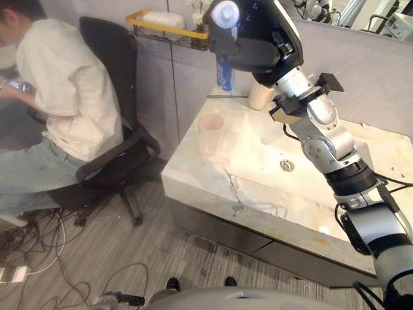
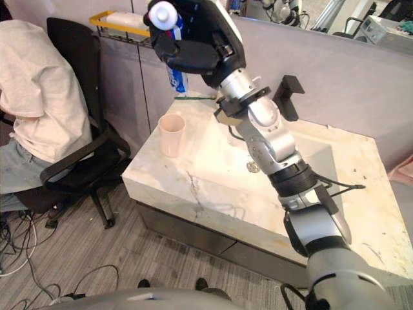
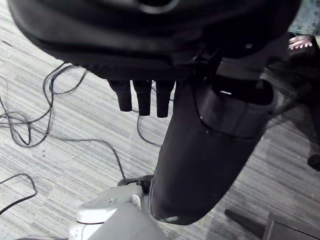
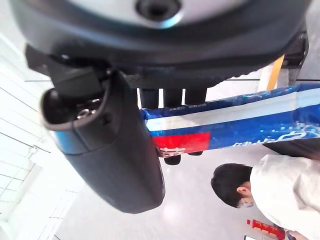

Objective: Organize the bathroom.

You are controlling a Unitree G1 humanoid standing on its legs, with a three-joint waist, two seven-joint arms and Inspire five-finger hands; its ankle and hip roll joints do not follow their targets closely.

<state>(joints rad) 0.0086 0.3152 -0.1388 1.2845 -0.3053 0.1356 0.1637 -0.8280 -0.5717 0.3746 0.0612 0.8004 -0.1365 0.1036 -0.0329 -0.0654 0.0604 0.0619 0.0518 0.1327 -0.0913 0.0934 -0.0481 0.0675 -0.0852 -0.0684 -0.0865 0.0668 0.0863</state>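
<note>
Right hand (image 2: pixel 200 39) is raised high over the back left corner of the counter, its fingers and thumb curled round a blue toothpaste tube (image 2: pixel 173 48) with a white cap at the top. In the right wrist view the tube (image 4: pixel 230 122) lies across the hand (image 4: pixel 115 150), blue with white and red bands, clamped between the thumb and the row of fingers (image 4: pixel 172 157) behind it.

Going from left to right: a person in a pale shirt (image 1: pixel 64 90) sits turned away on a black office chair (image 1: pixel 113 148) at the far left, on a grey wood-pattern floor (image 1: pixel 161 252) strewn with cables. Behind the chair, a yellow-rimmed wire shelf (image 1: pixel 164 29) is fixed to the grey wall and holds a white object. Next comes the marble-look counter (image 1: pixel 206 194) with its sunken sink basin (image 1: pixel 290 174) and a metal drain (image 1: pixel 287 166) in the middle. A pale pink cup (image 1: pixel 210 132) stands upright on the counter's left edge, beside the basin. A second, cream-coloured cup (image 1: pixel 260 97) stands at the back of the counter, partly hidden behind the right forearm, and a thin stick-like object (image 1: pixel 226 96) lies just beside it along the back edge; what it is cannot be told. The held tube hangs above these, near the wire shelf.

Left hand (image 3: pixel 200 150) shows in its own wrist view, hanging over the floor with its fingers (image 3: pixel 142 102) relaxed and nothing in it.
</note>
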